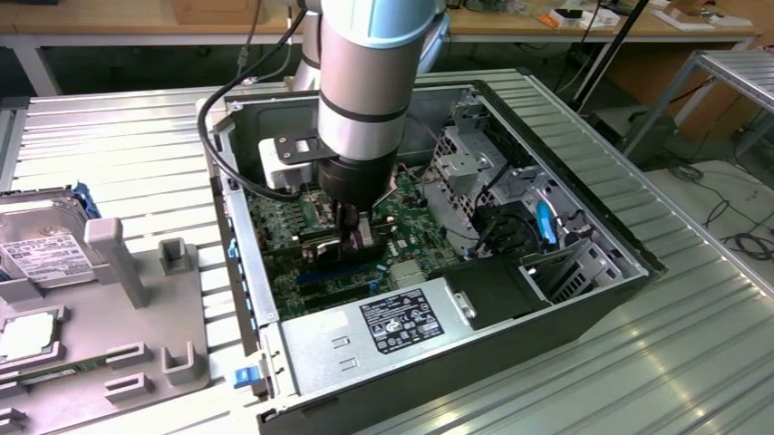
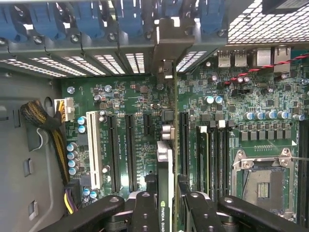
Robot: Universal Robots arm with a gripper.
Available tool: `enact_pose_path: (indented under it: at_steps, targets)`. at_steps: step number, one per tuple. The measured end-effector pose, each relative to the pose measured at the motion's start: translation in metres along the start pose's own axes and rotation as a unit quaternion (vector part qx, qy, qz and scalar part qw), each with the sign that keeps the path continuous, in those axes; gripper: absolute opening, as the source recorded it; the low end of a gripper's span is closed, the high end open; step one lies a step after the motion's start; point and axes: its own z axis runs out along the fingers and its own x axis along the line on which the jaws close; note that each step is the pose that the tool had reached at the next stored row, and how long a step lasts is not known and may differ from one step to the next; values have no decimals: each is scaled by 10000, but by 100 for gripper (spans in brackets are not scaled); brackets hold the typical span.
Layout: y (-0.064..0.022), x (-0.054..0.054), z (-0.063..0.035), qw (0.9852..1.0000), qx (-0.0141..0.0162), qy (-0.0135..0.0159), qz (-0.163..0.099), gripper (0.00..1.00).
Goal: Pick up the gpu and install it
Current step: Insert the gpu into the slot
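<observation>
The gpu (image 2: 164, 159) stands on edge between my fingers (image 2: 145, 208), a thin dark card with a printed label and a silvery bracket (image 2: 165, 46) at its far end. My gripper (image 2: 165, 195) is shut on it, one finger on each face. The card hangs just over the green motherboard (image 2: 120, 96), between two long black slots (image 2: 183, 140), with its bracket up against the case's rear slot openings. Whether it sits in a slot I cannot tell. In the exterior view my gripper (image 1: 359, 234) reaches down inside the open computer case (image 1: 604, 272), and the gpu (image 1: 324, 237) shows dark below it.
Blue bracket latches (image 2: 72, 19) line the rear wall. A CPU socket (image 2: 263, 179) and a cable bundle (image 2: 48, 125) flank the slots. The power supply (image 1: 387, 331) and drive cage (image 1: 472, 163) crowd the case. A hard drive (image 1: 43, 245) rests on the grey fixture (image 1: 158, 299) at the exterior view's left.
</observation>
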Motion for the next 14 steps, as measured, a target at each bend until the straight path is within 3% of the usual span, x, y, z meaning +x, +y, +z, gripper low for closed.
enact_pose_path:
  at_steps: [2,6,9,14]
  targets:
    - [0,0,12,10000,1,27,-4,27]
    - [0,-1,0,10000,4,21,-3,27]
    - [-1,-1,-65,10000,2,25,-3,27]
    - [-1,-1,-67,10000,2,25,-3,27]
